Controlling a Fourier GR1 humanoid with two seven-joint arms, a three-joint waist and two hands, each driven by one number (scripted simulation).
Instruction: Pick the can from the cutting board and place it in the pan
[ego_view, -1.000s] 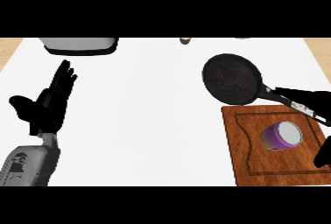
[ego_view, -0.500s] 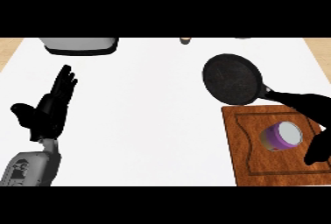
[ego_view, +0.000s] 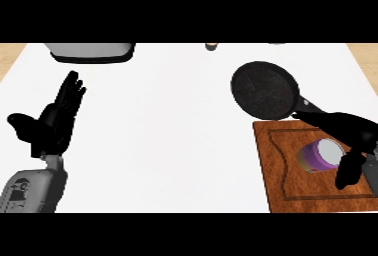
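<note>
Can (ego_view: 322, 154) sits on the wooden cutting board (ego_view: 284, 170) at the right side, with its purple side showing. It is not in the pan (ego_view: 264, 90) yet. The black pan lies just beyond the board, a little to the left, with nothing in it. The right hand (ego_view: 347, 132) is right at the can, with fingers spread apart on both sides of it, not closed on it yet. This looks like the reaching step. Next, the fingers need to close round the can, then lift it to the pan. The left hand (ego_view: 52, 122) rests open at the left, fingers up.
</note>
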